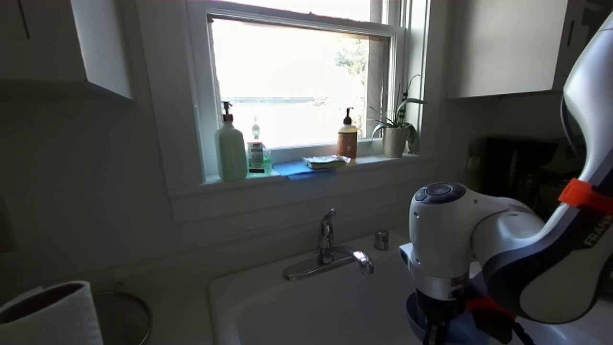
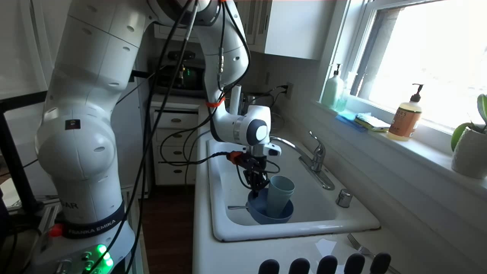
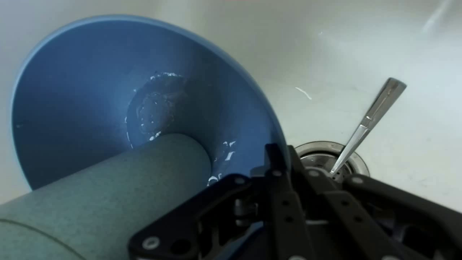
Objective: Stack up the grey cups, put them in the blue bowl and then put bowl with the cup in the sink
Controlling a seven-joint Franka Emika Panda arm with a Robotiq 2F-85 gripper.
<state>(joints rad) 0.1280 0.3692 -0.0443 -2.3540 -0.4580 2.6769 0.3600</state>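
The claw is clamped on the rim of the blue bowl, one finger inside the wall and one outside, as the wrist view shows. The bowl is in the sink, toward the end nearest the camera in an exterior view; whether its base touches the sink floor cannot be told. Inside the bowl stands a grey-green cup, mouth up and tilted, its top rising above the claw's hold on the rim. A curved line crosses its side in the wrist view; whether others are nested with it cannot be told. Bright, wet-looking glints dot the bottom of the bowl.

Outside the bowl, near the claw, a metal utensil slants with one end at the drain. The arm hangs over the sink, and a chrome faucet stands at the sink's back edge. On the tabletop beside the sink lies a fork, partly hidden by dark rounded shapes. On the window ledge are a green pump bottle, an orange-labelled pump bottle, a sponge, a blue sheet and a potted plant.
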